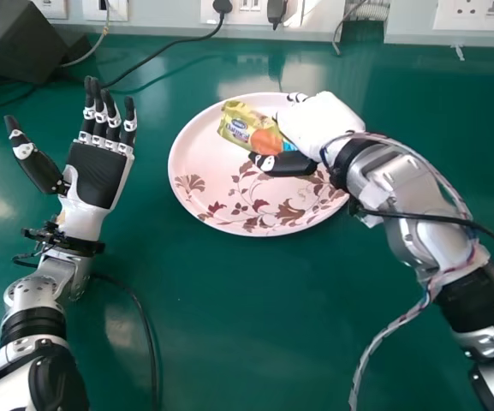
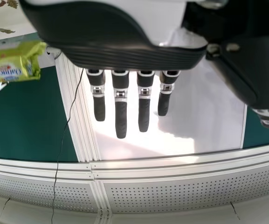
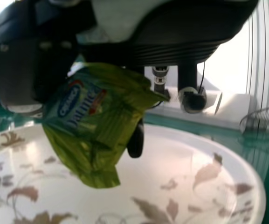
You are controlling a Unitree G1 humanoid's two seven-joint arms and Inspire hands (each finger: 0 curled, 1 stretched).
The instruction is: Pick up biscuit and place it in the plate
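In the head view, a dark box [image 1: 26, 36] sat at ten o'clock on the green table [image 1: 229, 334]. Two black plugs [image 1: 222, 7] were at twelve, one cable [image 1: 165, 51] trailing towards ten; a white socket plate [image 1: 478, 14] was near two.

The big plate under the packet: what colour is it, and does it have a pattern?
The plate is pale pink with brownish-red leaves and flowers, best seen in the head view.
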